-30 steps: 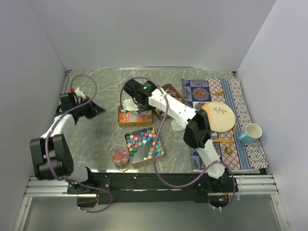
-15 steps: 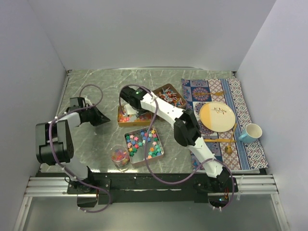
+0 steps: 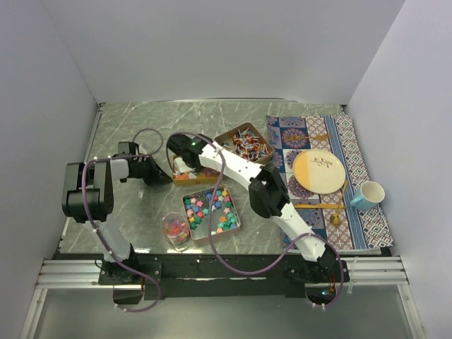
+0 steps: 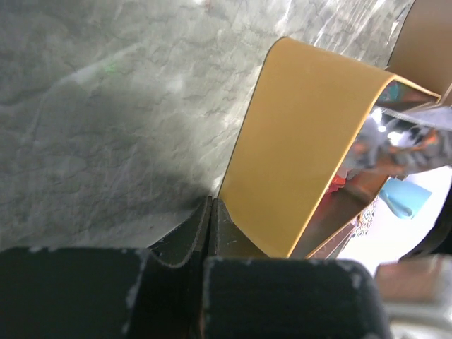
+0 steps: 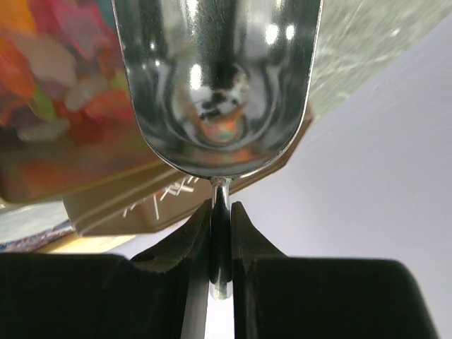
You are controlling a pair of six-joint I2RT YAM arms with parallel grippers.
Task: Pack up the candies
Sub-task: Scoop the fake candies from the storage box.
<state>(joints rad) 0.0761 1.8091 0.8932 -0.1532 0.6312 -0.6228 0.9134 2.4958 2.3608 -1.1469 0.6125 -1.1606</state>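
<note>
My shut left claw [image 4: 212, 203] has swung to the tin's [image 4: 300, 141] 9 o'clock, so my right claw [image 5: 220, 210], pinching the scoop [image 5: 219, 85], can dig candies [image 5: 49, 70].

The left arm [image 3: 85, 194] rose from its base at the near left, folded at a dark elbow close to the left wall, and sent its forearm rightward, low over the worktop [image 3: 141, 131]. The left gripper [image 3: 152, 171] pointed right at its end, jaws pressed fully together, with no gap between the black fingertips [image 4: 180, 244]. The right arm [image 3: 265, 192] reached from its base at the near right diagonally away and to the left across the middle, its white links stretched long. The right gripper [image 3: 185, 157] pointed downward, jaws pinched on the thin stem of a metal scoop [image 5: 215, 85], its fingers [image 5: 180, 244] nearly meeting around that stem.
</note>
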